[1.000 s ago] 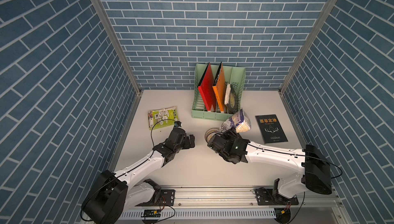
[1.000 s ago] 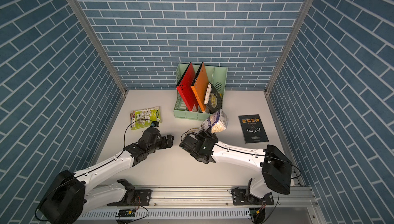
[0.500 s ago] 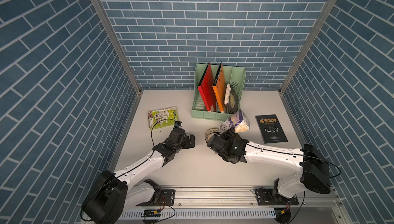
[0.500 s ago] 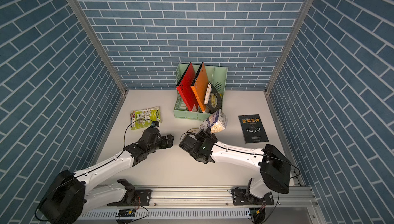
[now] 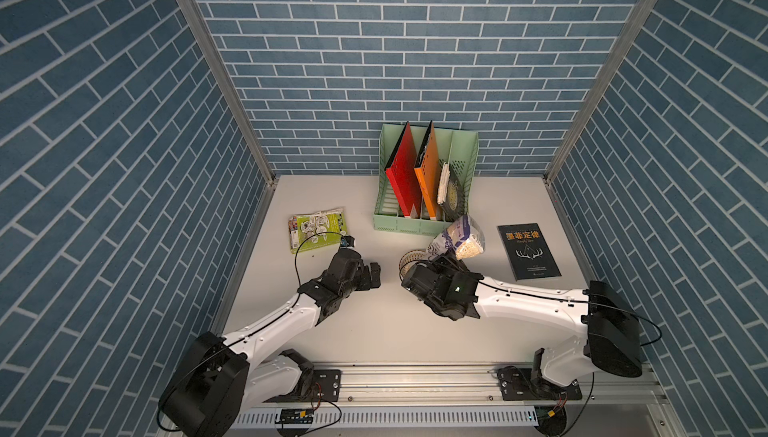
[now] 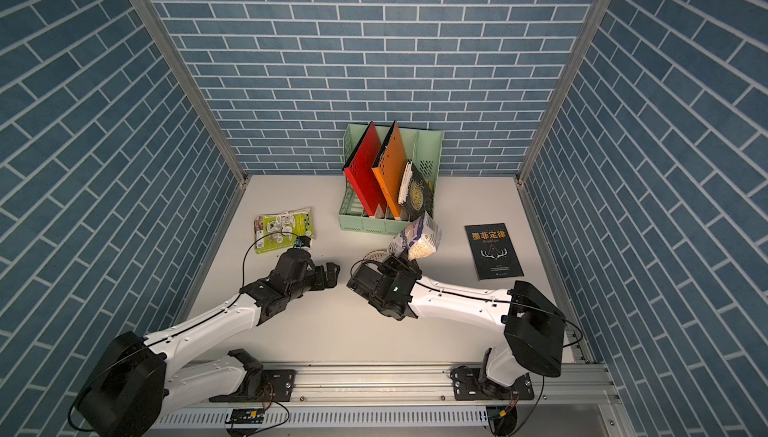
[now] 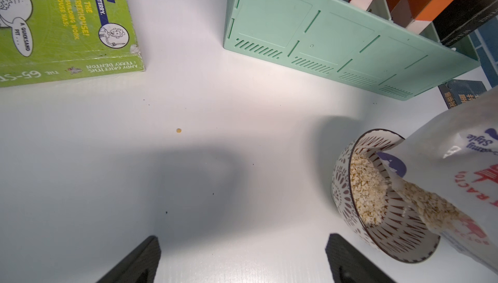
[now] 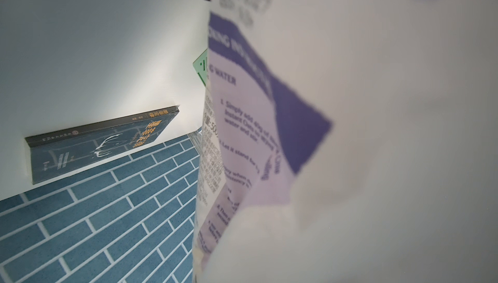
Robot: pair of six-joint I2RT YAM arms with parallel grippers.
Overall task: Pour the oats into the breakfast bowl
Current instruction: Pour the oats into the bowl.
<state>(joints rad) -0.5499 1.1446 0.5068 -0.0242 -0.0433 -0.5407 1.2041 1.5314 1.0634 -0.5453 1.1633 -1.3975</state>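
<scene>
breakfast bowl (image 5: 410,257): mostly hidden behind right arm (image 5: 519,302) in both top views
oats pouch (image 8: 377,106): blurred close-up in right wrist view

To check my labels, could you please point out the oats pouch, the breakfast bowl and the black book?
oats pouch (image 5: 459,232): in a top view, its tilted printed body.
breakfast bowl (image 7: 341,187): left wrist view, patterned outer wall.
black book (image 5: 528,252): in a top view, front cover.

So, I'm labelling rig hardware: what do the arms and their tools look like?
Left arm and right arm: white shells, black joints and bulky black bases, a thin black cable looping along each. The left tool has flat black fingers.
</scene>
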